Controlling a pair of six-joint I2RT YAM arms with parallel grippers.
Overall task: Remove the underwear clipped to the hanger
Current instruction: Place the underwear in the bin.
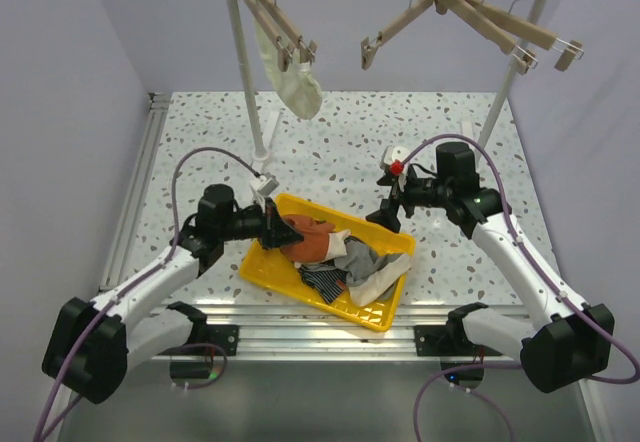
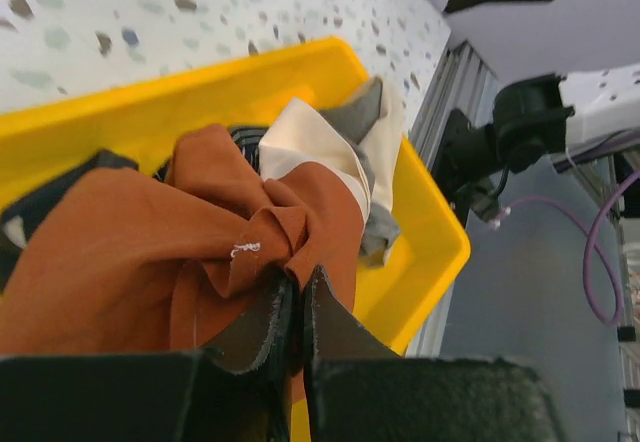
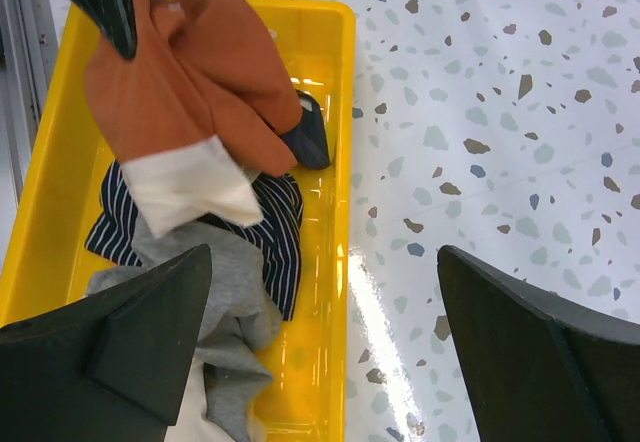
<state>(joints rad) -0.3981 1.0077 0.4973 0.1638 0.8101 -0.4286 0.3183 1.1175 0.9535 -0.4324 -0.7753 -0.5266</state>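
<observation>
At the upper left of the top view, one pale cream-green brief [image 1: 292, 74] hangs clipped to a wooden hanger [image 1: 274, 20], its long axis slanting down to the right. Lower centre, the yellow tray [image 1: 268, 268] lies diagonally and holds the other briefs. The left gripper [image 1: 279, 228] has its jaws clamped on the orange-red brief [image 2: 130, 252] over the tray's upper-left end. The right gripper [image 1: 392, 210] has its jaws spread wide, holding nothing, above speckled table [image 1: 340, 152] just beyond the tray's far rim.

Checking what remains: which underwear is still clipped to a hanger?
The pale cream-green cloth briefs, hanging from the rack's left wooden hanger; the others lie in the yellow tray.
</observation>
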